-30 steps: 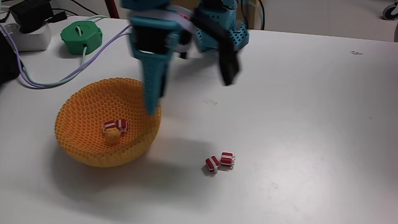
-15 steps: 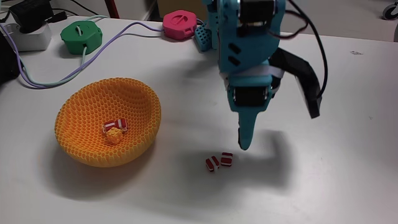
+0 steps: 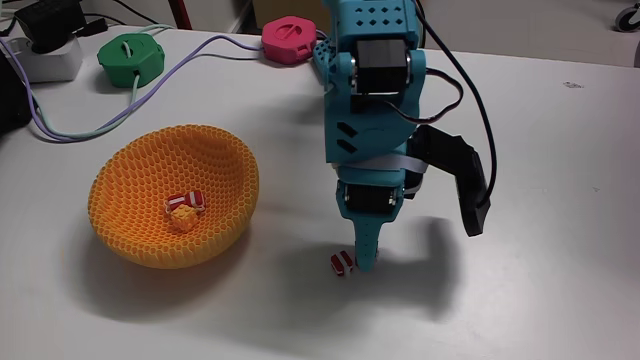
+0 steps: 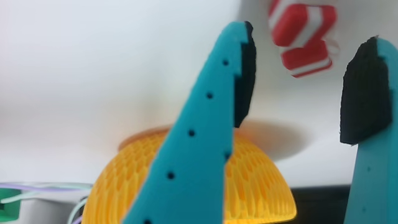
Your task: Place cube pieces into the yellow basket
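Note:
The yellow basket (image 3: 135,238) sits at the left of the table and holds two red-and-white striped cubes (image 3: 187,200) and a yellow-orange cube (image 3: 182,217). It also fills the bottom of the wrist view (image 4: 249,180). My gripper (image 3: 421,248) is open and lowered to the table right of the basket. Its teal fingertip touches down beside a striped cube (image 3: 343,264) and hides whatever lies behind it. In the wrist view, two striped cubes (image 4: 303,22) (image 4: 306,57) lie between the open black pads (image 4: 245,74) of the gripper (image 4: 309,37).
A green round puck (image 3: 131,57) and a pink round puck (image 3: 291,40) stand at the back. Lilac cables (image 3: 75,132) run along the back left past a white power block (image 3: 45,62). Bare white table extends right of the arm.
The arm has swung from above the basket's right rim to the right, then dropped so its teal fingertip now rests at the two striped cubes on the table.

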